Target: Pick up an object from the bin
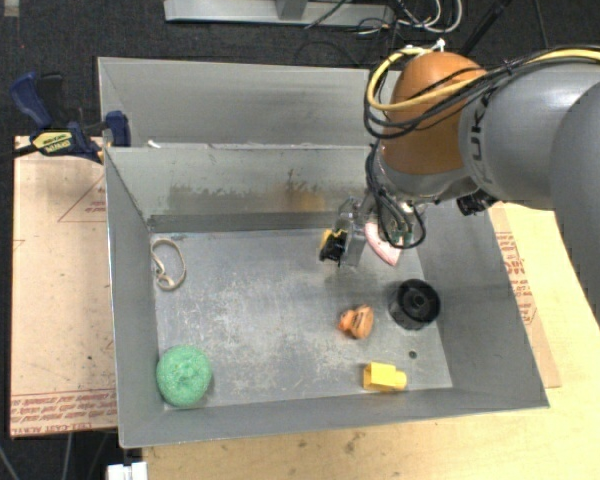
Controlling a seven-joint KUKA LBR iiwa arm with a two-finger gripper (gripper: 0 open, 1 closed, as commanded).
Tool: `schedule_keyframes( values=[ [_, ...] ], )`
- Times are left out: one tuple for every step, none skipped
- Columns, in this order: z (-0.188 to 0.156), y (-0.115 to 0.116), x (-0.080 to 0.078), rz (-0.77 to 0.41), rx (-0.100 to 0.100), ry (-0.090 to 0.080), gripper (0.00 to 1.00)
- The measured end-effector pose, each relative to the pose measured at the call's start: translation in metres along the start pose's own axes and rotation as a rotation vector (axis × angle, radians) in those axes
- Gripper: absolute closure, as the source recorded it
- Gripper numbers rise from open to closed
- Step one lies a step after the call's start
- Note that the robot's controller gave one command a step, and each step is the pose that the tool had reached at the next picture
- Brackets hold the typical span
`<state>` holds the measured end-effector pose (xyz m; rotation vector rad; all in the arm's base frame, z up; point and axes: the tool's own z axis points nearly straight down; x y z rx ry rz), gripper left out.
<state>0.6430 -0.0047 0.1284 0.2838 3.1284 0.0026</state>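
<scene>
Misgrasp is the chief hazard at this position. The gripper (352, 236) hangs low over the floor of the bin (260, 180), close to the back wall and right of its middle. Whether it stands wide, narrow or closed on anything cannot be told from the camera view. Two small things lie right at it: a yellow-and-black piece (331, 244) on the side toward the left wall, and a pink-and-white piece (384, 250) on the side toward the right wall, partly under the wrist cables. Which of the two is the candidate for the pick cannot be determined, and neither is visibly held. With both so near, a closing stroke is likely to pinch one by an edge, nudge the other aside, or trap both. A poor hold would probably drop on the lift. A push toward the nearby back wall could jam a piece against the metal. The orange lump (357, 321), the black round part (416, 303) and the yellow block (384, 376) toward the front right corner, the green ball (184, 373) at the front left corner and the pale loop (167, 264) by the left wall lie well apart and pose no obstruction.
</scene>
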Motion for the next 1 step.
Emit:
schedule_keyframes(
  values=[
    [-0.0479,0.0394,0.0086,0.003,0.002,-0.004,1.0]
  ],
)
